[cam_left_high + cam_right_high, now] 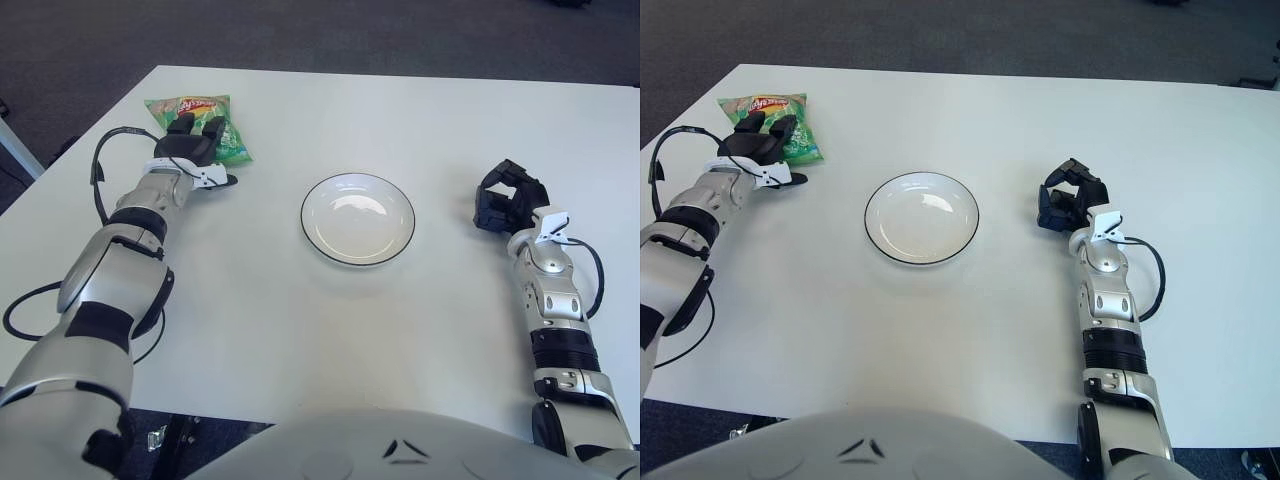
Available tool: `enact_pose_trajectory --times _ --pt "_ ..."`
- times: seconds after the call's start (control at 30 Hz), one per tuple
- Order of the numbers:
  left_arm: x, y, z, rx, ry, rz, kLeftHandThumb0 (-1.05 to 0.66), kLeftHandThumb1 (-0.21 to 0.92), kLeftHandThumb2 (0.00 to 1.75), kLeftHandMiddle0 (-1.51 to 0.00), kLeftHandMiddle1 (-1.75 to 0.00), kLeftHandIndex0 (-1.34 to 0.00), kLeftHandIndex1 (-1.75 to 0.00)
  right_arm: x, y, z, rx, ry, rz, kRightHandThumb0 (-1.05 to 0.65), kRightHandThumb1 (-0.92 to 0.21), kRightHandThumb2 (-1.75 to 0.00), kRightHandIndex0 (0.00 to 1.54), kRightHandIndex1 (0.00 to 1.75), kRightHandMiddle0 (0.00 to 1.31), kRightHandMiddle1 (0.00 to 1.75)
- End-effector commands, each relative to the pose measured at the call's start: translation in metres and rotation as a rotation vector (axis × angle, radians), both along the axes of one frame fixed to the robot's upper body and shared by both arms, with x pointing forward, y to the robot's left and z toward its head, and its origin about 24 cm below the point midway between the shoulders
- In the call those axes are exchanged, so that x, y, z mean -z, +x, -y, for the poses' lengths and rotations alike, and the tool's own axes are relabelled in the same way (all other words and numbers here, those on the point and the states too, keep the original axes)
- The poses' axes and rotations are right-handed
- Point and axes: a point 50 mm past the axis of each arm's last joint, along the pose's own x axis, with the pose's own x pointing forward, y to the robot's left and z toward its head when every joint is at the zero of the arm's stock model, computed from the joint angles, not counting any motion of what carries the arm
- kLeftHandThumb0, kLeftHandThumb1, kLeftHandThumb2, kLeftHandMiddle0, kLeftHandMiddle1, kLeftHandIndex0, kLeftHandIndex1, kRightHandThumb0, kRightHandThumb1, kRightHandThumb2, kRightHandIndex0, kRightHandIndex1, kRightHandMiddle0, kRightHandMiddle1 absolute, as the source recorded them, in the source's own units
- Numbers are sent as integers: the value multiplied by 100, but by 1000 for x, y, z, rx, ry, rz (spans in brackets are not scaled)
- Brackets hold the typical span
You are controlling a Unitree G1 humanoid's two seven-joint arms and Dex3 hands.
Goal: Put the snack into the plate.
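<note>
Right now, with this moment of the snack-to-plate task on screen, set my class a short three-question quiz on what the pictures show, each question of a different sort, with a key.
1. True or false: the green snack bag already lies in the white plate.
2. Which hand is on the snack bag?
A. left hand
B. right hand
C. neither
3. Fill in: the plate is ____ of food.

Key
1. False. The bag lies on the table near its far left corner, apart from the plate.
2. A. The left hand's fingers lie over the bag's near edge; the right hand shows curled, to the right of the plate.
3. Empty.
</note>
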Motion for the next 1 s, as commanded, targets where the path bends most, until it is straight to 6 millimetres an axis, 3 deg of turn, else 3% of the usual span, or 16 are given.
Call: enact_pose_trajectory --times 0.0,0.07,0.13,0.37,0.4,0.43,0.47,0.5,0.53,0.6,0.7,0.97 --pt "11 -4 -1 -24 -12 -58 -96 92 45 -10 -57 0 -49 45 -21 -4 -2 23 -222 -49 -28 -136 121 175 64 175" --pt "14 -4 -1 -40 -22 -75 -95 92 45 -8 -62 0 -51 44 -22 -4 -3 22 -222 -49 -28 -136 122 175 64 175" --pt "18 -6 -1 -59 -31 -95 -94 92 47 -5 -78 0 -54 44 -23 -4 -3 21 -224 -50 -28 -136 123 175 64 175" --pt "26 -9 -1 -103 -56 -93 -85 92 49 -6 -100 0 -66 43 -25 -4 -8 16 -231 -50 -27 -137 124 175 65 175" --pt "25 -8 -1 -106 -59 -65 -80 90 50 -7 -107 0 -72 44 -25 -4 -10 16 -232 -50 -27 -137 124 175 65 175" --pt "25 -9 -1 -108 -59 -45 -65 77 65 -10 -121 0 -90 44 -25 -4 -12 16 -233 -50 -27 -137 124 175 65 175" --pt "25 -9 -1 -110 -56 -23 -60 71 73 -11 -126 0 -96 44 -25 -4 -14 15 -234 -50 -27 -137 124 175 65 175" --pt "25 -9 -1 -112 -54 -10 -25 70 76 -21 -142 0 -118 44 -26 -4 -15 15 -235 -50 -27 -137 125 175 65 175" --pt "26 -10 -2 -121 -45 9 -3 70 77 -27 -151 0 -132 44 -26 -3 -20 14 -237 -50 -27 -137 125 175 65 175" --pt "29 -14 -5 -139 -31 39 -2 66 85 -35 -160 -7 -153 44 -26 -3 -28 13 -240 -50 -27 -137 125 175 65 175" --pt "34 -17 -6 -154 -21 81 -1 57 99 -46 -164 -17 -167 45 -27 -2 -41 9 -243 -50 -27 -137 125 175 66 175" --pt "33 -17 0 -129 -11 146 0 29 127 -71 -148 -46 -174 46 -27 -1 -72 0 -250 -50 -27 -137 125 175 65 175"
